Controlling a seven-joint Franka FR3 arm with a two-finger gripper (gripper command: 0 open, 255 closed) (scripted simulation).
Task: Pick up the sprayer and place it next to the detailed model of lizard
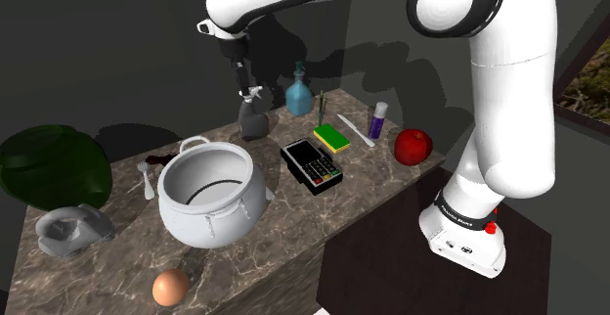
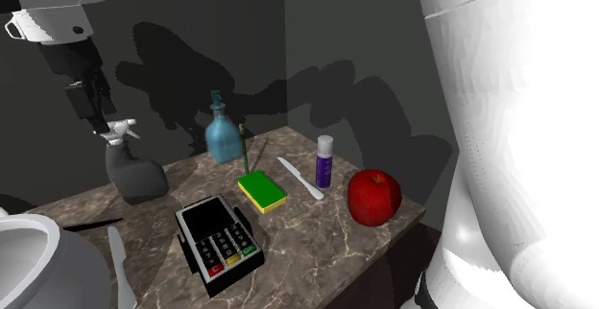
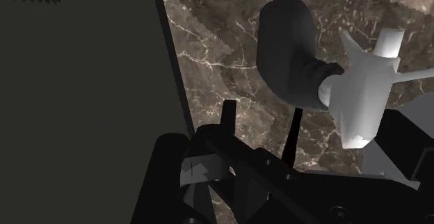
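The sprayer [image 1: 253,117], a dark grey bottle with a pale trigger head, stands upright at the back of the marble counter [image 1: 371,181]. My black gripper [image 1: 244,86] hangs just above its head, open, fingers apart and clasping nothing. In the second exterior view the gripper [image 2: 99,123] sits right over the sprayer [image 2: 137,175]. In the wrist view the sprayer [image 3: 292,56] lies beside the gripper [image 3: 263,124], not between its fingers. A curled grey lizard figure [image 1: 156,157] lies to the left of the pot, in plain view.
A big white pot [image 1: 208,194] stands mid-counter with a fork [image 1: 147,179] beside it. Near the sprayer are a blue bottle [image 1: 299,93], a green sponge [image 1: 331,139], a card reader [image 1: 311,164], a purple bottle [image 1: 377,120] and a red apple [image 1: 413,147]. An egg [image 1: 170,287] lies near the front edge.
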